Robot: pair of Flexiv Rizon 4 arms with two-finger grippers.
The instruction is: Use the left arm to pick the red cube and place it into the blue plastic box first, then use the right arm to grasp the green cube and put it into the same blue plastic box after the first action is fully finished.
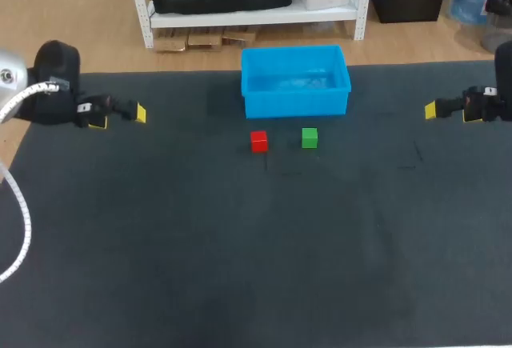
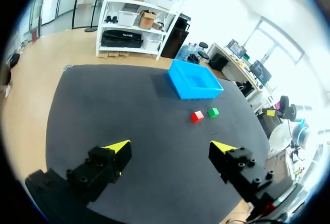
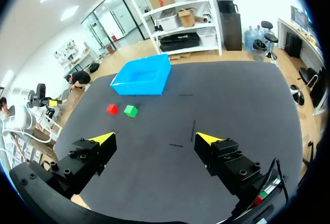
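Observation:
A red cube (image 1: pixel 258 141) and a green cube (image 1: pixel 310 138) sit side by side on the dark mat, just in front of the blue plastic box (image 1: pixel 295 81), which looks empty. My left gripper (image 1: pixel 118 114) hovers open at the far left of the table, well away from the cubes. My right gripper (image 1: pixel 433 110) hovers open at the far right. From the left wrist, the red cube (image 2: pixel 197 116), green cube (image 2: pixel 213 112) and box (image 2: pixel 195 80) lie far ahead of the open fingers (image 2: pixel 171 146). The right wrist shows the red cube (image 3: pixel 112 109), green cube (image 3: pixel 130 110) and box (image 3: pixel 142 74) ahead of its open gripper (image 3: pixel 154 138).
The dark mat (image 1: pixel 240 244) covers the table, with faint short marks near the cubes. A white cable (image 1: pixel 18 204) loops off my left arm at the table's left edge.

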